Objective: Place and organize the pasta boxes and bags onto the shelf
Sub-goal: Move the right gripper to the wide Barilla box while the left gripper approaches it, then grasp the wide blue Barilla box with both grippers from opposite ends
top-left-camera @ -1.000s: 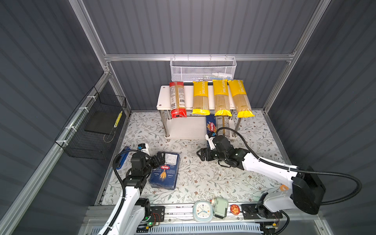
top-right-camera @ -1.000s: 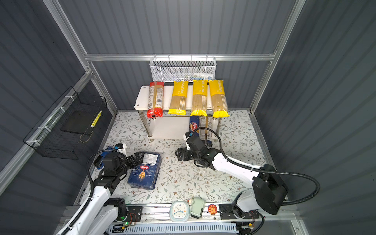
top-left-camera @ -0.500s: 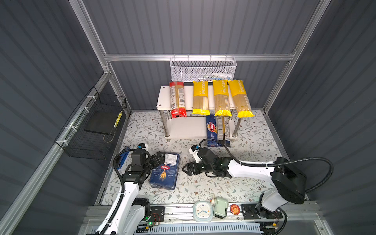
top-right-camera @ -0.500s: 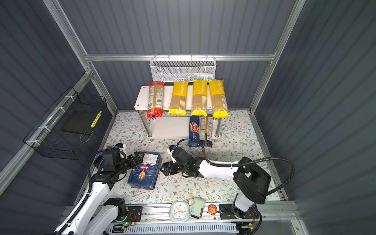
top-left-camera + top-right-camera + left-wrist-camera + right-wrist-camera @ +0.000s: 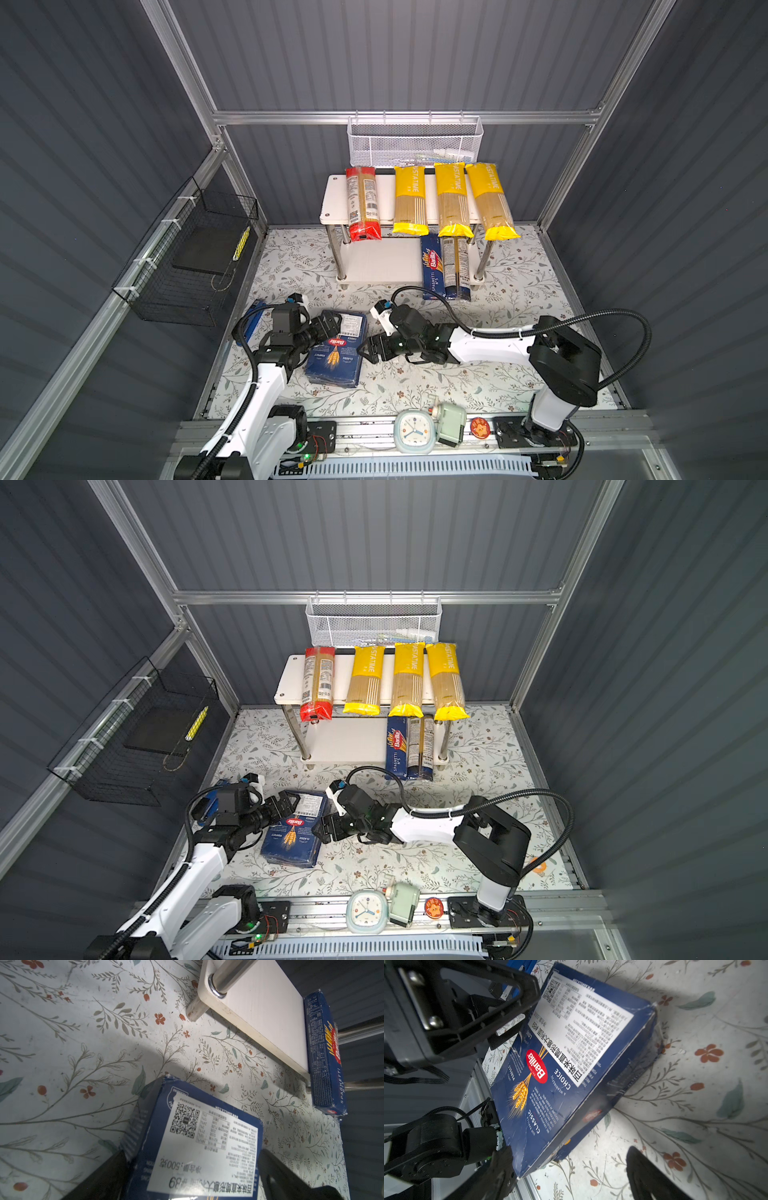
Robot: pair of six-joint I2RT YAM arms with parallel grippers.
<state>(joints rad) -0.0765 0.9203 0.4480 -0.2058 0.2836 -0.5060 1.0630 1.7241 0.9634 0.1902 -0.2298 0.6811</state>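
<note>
r tool point(image 5: 364, 351) spread beside wide barilla box point(image 5: 334, 368) — l tool point(image 5: 331, 326) straddles its corner, grip unclear.

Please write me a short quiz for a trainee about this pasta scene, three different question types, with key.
1. True or false: the wide Barilla box already lies on the shelf.
2. How many yellow bags lie on the top board?
3. What lies beside the narrow Spaghetti box on the lower board? A) a yellow bag B) the clear bag with dark ends C) nothing
Key: 1 false; 2 three; 3 B
</note>
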